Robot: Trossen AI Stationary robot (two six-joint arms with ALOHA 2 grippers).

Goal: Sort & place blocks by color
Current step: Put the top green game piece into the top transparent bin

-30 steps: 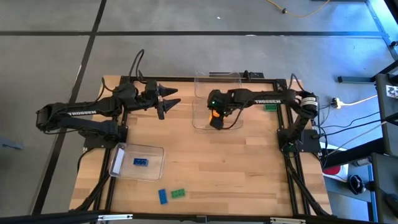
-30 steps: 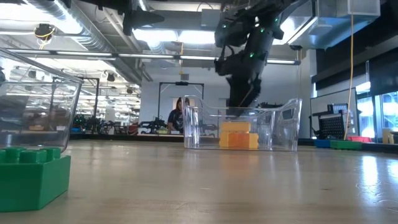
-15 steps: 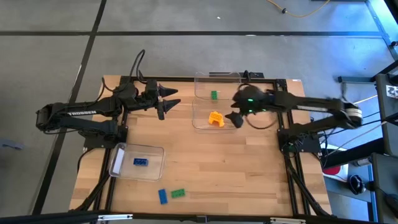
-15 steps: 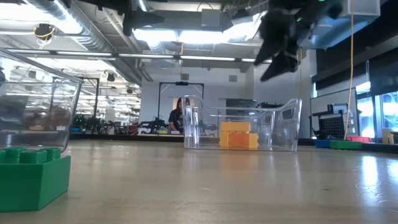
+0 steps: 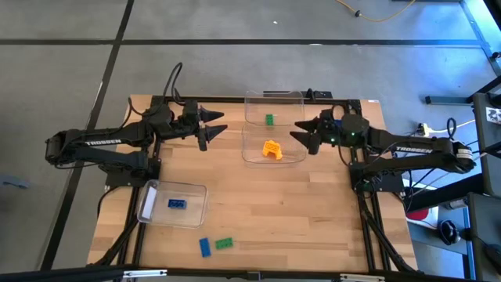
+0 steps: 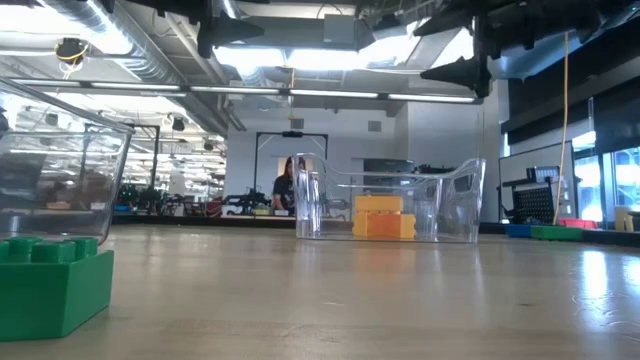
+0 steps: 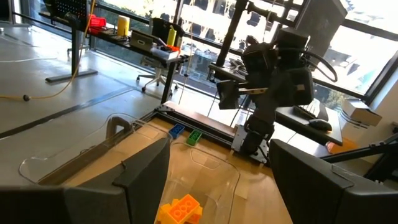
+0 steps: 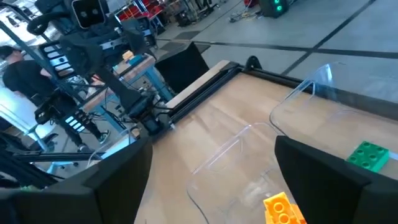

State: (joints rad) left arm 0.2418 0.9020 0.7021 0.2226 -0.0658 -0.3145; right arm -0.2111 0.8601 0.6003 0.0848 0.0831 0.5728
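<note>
Both grippers hover open and hold nothing. My left gripper [image 5: 215, 123] [image 7: 221, 143] is left of the middle clear bin [image 5: 245, 146]; my right gripper [image 5: 301, 135] [image 8: 212, 143] is level at that bin's right side. Orange blocks [image 5: 272, 149] [image 6: 385, 217] [image 8: 283, 208] rest on the middle bin's floor. One green block [image 5: 269, 119] [image 8: 367, 154] lies in the far bin [image 5: 274, 95]. A blue block [image 5: 177, 204] sits in the near-left bin [image 5: 147, 202]. A blue block [image 5: 205, 247] and a green block [image 5: 225, 243] [image 6: 50, 285] lie loose near the table's near edge.
A blue block [image 7: 177, 129] and a green one [image 7: 194, 137] lie by the table's right rail, also seen as a blue block [image 6: 520, 231] and a green block [image 6: 560, 233] in the low view. Bare wood spans the table's middle [image 5: 274, 204]. A person [image 6: 285, 185] stands far behind.
My right gripper has come up out of the middle bin and drawn back toward the table's right edge, tipping from pointing down to level. The orange blocks stay on the bin's floor.
</note>
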